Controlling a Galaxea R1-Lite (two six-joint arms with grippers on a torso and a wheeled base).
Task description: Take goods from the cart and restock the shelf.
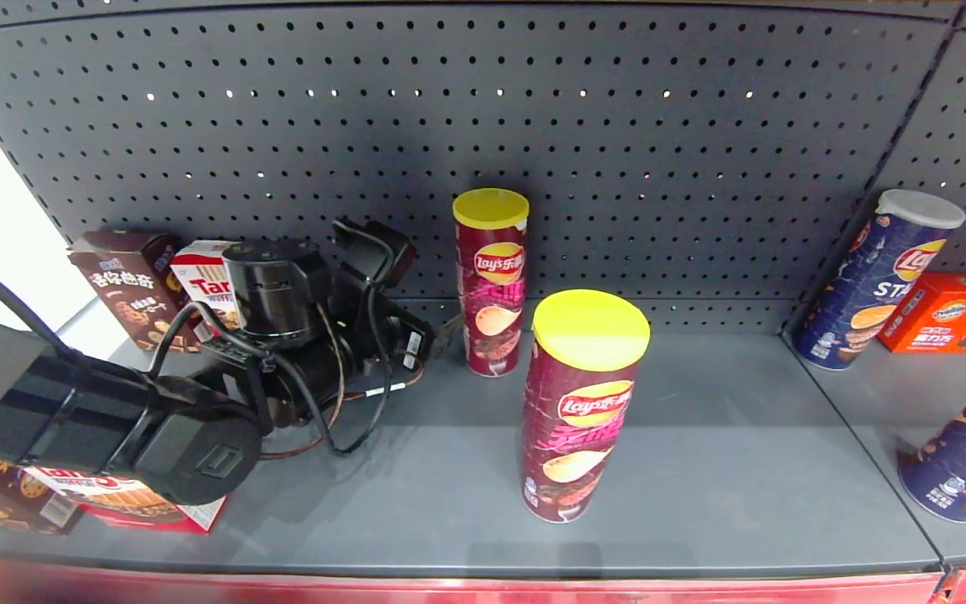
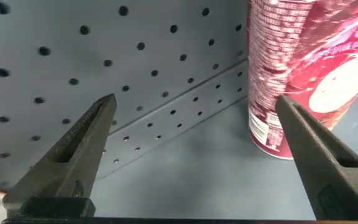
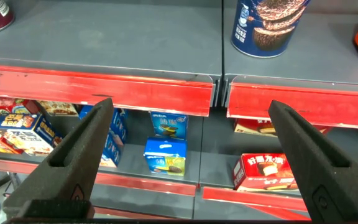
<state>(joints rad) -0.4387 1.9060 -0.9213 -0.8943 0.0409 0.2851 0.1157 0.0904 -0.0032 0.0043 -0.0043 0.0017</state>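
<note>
The placing step looks all but finished. The left gripper [image 2: 194, 102] lies low on the grey metal shelf board [image 1: 743, 470] with its fingers spread apart and nothing between them, just at 9 o'clock of the rear maroon cardboard chip can with a yellow plastic lid [image 1: 491, 285], which stands upright against the dark grey perforated back panel [image 1: 617, 126]. A second maroon yellow-lidded chip can [image 1: 584, 403] stands upright at about 5 o'clock of the first, near it but apart. My reading is that the next move calls for drawing the left arm straight out toward 7 o'clock, keeping the near finger off the rear can (a tall, narrow can probably tips easily), then fetching more goods from the cart. The right gripper [image 3: 191, 104] hangs open and empty in front of the red shelf-edge rail [image 3: 104, 84]. As for what the shelf holds: at 9 o'clock a brown cardboard biscuit box [image 1: 127, 285] and a white-and-red wafer box [image 1: 202, 277]; at 3 o'clock, in the next bay, two dark blue chip cans [image 1: 877, 277] and an orange cardboard box [image 1: 953, 310]. All the cans are lidded, so their contents cannot be judged. The tier below holds small blue boxes [image 3: 165, 155] and a red box [image 3: 266, 172].
</note>
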